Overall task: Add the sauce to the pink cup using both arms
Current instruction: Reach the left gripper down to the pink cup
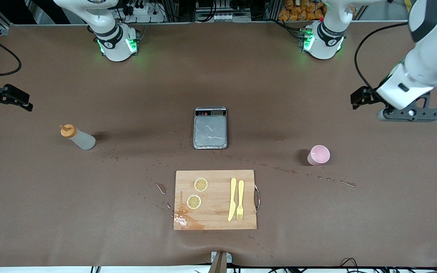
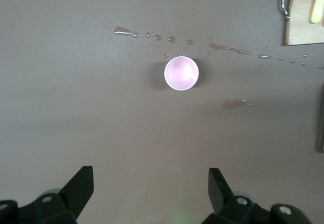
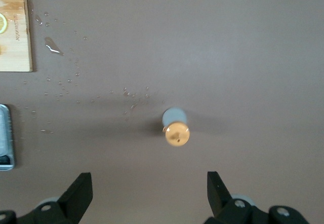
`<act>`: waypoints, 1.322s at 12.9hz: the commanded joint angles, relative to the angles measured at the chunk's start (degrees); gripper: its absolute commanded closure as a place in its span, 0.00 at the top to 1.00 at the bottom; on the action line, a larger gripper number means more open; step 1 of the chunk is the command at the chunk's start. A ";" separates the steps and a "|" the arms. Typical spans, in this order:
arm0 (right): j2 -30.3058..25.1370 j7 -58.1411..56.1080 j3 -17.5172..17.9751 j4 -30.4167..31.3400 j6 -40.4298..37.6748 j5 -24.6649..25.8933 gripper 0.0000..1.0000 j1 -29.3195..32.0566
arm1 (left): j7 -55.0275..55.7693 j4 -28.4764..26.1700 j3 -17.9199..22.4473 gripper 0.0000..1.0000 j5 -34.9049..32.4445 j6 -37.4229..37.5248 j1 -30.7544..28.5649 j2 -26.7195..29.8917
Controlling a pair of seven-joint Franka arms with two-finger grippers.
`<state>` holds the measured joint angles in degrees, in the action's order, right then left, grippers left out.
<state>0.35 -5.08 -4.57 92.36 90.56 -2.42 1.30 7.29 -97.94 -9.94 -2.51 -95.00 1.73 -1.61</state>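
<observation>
Sauce bottle [image 1: 77, 137] stands upright toward the right arm's end, pink cup [image 1: 319, 155] toward the left arm's; the right gripper [image 3: 147, 193] and left gripper [image 2: 151, 191] hover spread, empty, and a glancing grasp could topple either.

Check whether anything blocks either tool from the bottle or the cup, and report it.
Nothing visible does. The right tool hangs open above the upright sauce bottle, only bare table around it. The left tool hangs open above the pink cup, with just small puddles nearby. The scale sits between bottle and cup.
</observation>
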 commanded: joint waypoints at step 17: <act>18.18 36.16 0.17 0.72 -11.46 -23.95 1.00 24.98 | -2.44 -13.68 -0.08 1.00 -1.53 -35.85 -2.87 -18.86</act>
<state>15.85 24.55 -5.19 94.08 79.98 -24.65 25.31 6.47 -112.63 -9.65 -2.59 -128.46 -0.42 -18.09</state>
